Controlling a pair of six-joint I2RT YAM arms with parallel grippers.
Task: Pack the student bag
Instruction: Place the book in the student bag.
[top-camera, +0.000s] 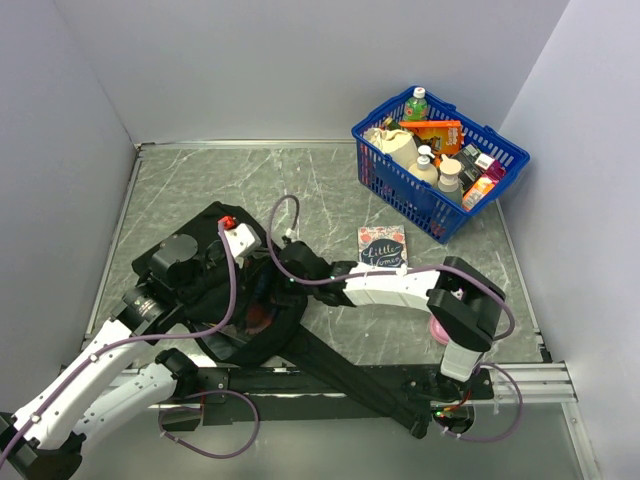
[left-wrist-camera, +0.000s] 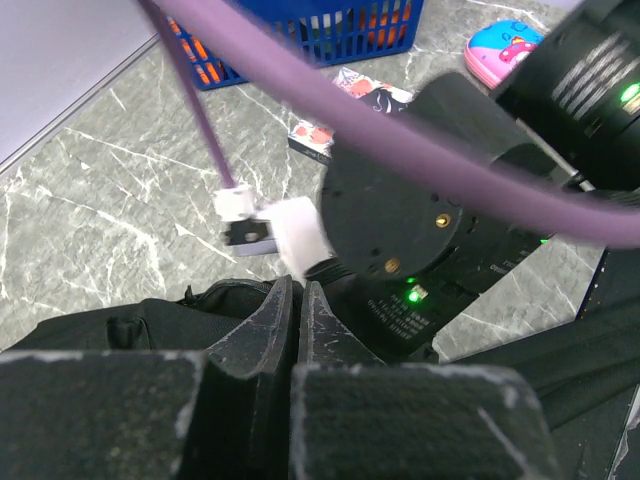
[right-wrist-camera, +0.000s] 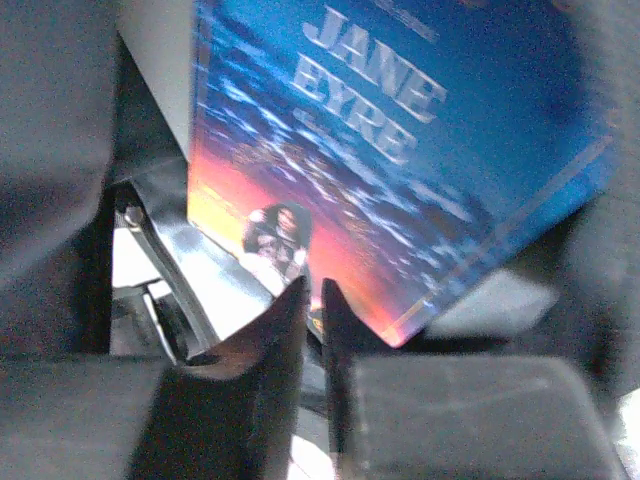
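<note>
The student bag (top-camera: 245, 350), a soft black backpack, lies slumped on the grey marbled table (top-camera: 200, 180) just in front of the arm bases, left of centre, with its long black straps (top-camera: 350, 380) trailing towards the right arm's base.

From the overhead camera I see both arms meeting over the bag, but their fingers are lost among the black fabric. The wrist cameras fill that in. My left gripper (left-wrist-camera: 297, 300) has its fingers drawn almost together, pinched on the rim of the bag's fabric. My right gripper (right-wrist-camera: 310, 295) is slightly open at the lower edge of a paperback, the Jane Eyre book (right-wrist-camera: 400, 150), which has a blue cover fading to orange at the bottom. Dark fabric surrounds it on both sides (overhead, only a reddish patch shows in the bag's mouth).

The left wrist camera also looks past the bag to the right arm's round black wrist, close above the bag and showing a small green light.

Beyond the bag, flat on the table, lies a second book titled Little Women (top-camera: 382, 247). A blue mesh basket (top-camera: 410, 195) stands in the far right corner, filled with bottles and packets. A pink case (top-camera: 438, 330) is only a sliver behind the right arm overhead. The left wrist view shows it more fully, pink and blue, near the second book.
</note>
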